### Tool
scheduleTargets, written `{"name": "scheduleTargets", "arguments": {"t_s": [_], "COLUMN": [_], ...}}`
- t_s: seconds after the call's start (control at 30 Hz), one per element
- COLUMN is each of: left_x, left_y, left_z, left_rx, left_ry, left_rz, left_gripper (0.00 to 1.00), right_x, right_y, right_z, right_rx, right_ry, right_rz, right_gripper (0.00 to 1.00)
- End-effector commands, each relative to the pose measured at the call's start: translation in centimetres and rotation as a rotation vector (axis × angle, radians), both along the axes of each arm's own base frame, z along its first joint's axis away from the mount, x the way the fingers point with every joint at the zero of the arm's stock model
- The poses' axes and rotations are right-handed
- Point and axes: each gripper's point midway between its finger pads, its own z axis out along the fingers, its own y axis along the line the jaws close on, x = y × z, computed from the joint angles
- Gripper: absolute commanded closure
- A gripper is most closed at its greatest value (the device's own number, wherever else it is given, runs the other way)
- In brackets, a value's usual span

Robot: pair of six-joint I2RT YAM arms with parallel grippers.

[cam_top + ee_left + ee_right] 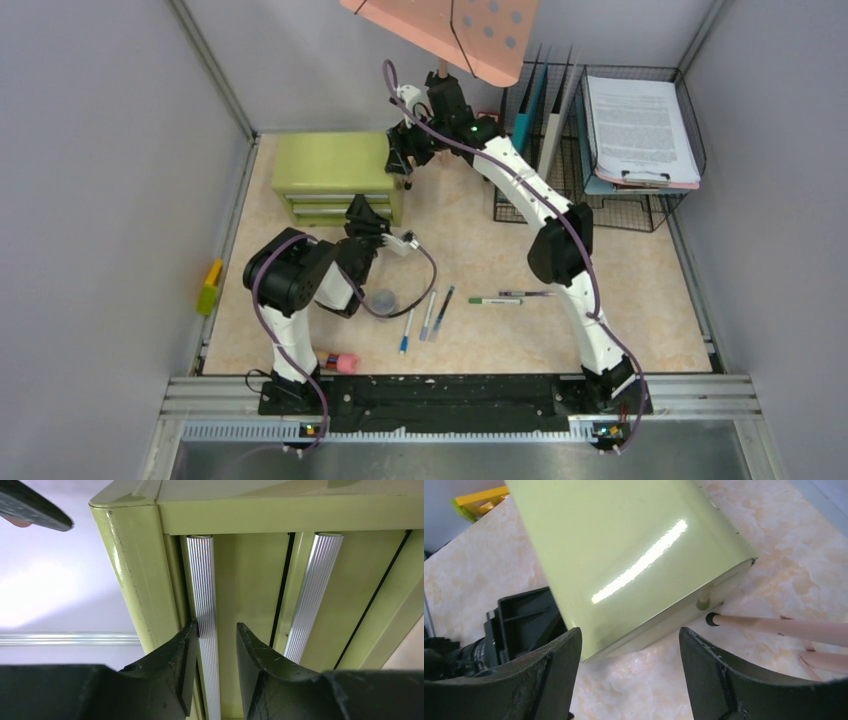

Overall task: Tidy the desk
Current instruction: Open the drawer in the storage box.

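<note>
- The desk (650,290) is the marbled tabletop filling the walled bay ahead of both arm bases. Judged rigid, fixed and slick: nothing to grasp, and loose items will likely slide on it.
- The green drawer cabinet (330,165) stands at its far left corner. Suggested hold point: the ribbed drawer handle (202,580).
- Left gripper (216,630): partly open, jaws straddling that handle, one finger touching, not clamped.
- Right gripper (630,632): spread wide over the cabinet's top edge, holding nothing.
- Pens (428,315) lie loose mid-desk.

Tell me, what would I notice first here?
The small green cabinet at the back left of the desk draws both arms: the left end effector straddles a silver drawer handle, the right end effector hangs open above its corner. Loose pens lie mid-desk.
</note>
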Motion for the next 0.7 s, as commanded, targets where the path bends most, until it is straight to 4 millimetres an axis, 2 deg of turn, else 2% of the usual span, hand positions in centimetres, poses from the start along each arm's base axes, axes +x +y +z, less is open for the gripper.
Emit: {"name": "scheduleTargets", "arguments": {"t_s": [0.0,0.17,0.33,0.6,0.67], "left_x": [0.3,0.4,0.6,1.5,1.7], "left_y": [1.5,1.5,1.5,1.9,1.9], "left_z": [1.5,1.5,1.2,1.2,1.2], "left_rx": [-0.049,-0.052,-0.054,-0.059,-0.061], "left_ry": [-0.059,-0.059,-0.054,-0.061,-0.063], "left_rz": [0.048,0.049,0.049,0.06,0.062], "left_gripper": [0.61,0.61,0.61,0.61,0.61], "right_x": [2.6,3.4,3.1,1.2,0.8], "right_y": [1.2,1.5,2.0,1.7,1.6], "right_z": [2.4,0.8,-1.7,-8.3,-9.3], "right_rx": [0.08,0.069,0.064,-0.023,-0.035], "right_ry": [-0.081,-0.058,0.009,0.148,0.169], "right_rz": [-0.077,-0.135,-0.133,-0.129,-0.13], "right_gripper": [0.3,0.32,0.37,0.5,0.52]}}
